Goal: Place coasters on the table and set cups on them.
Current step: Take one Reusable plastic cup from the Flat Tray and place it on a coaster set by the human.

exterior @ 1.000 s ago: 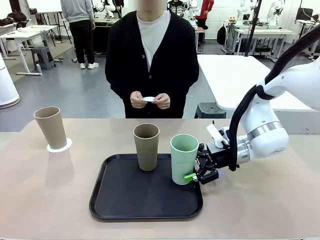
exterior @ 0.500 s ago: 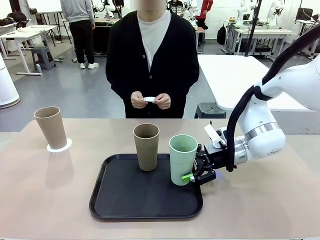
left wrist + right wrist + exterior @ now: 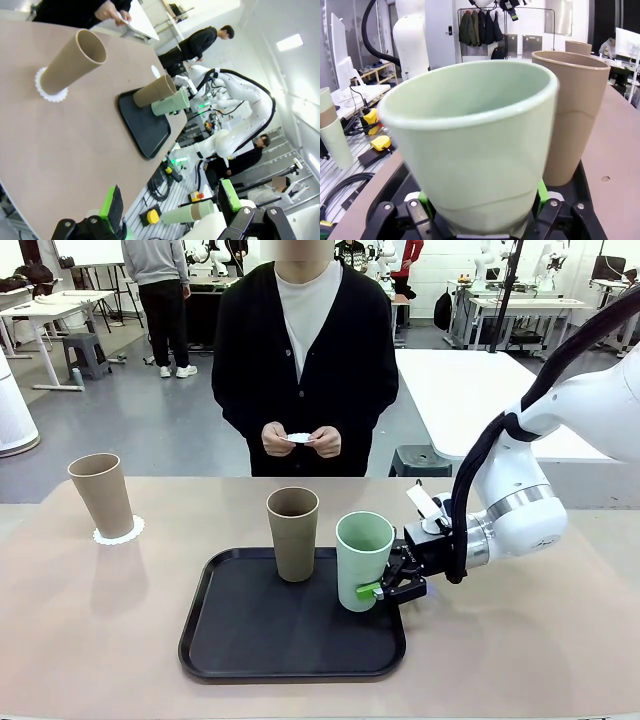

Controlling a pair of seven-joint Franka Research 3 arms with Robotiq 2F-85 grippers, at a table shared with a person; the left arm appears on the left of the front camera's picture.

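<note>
Mint cup point(image 3: 364, 560) upright, tan cup point(image 3: 293, 533) just beside, second tan cup point(image 3: 101, 495) on scalloped coaster point(image 3: 133, 530), beige table point(image 3: 100, 640).

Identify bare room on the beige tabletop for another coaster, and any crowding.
Bare: the beige tabletop between the white scalloped coaster and the black rounded tray, and the near right corner. Crowded: the tray's right, pale mint tumbler in the right tool.

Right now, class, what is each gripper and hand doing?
Left gripper: open, empty.
Right gripper: shut on the mint green cup.
Person's hands: holding a white coaster.
</note>
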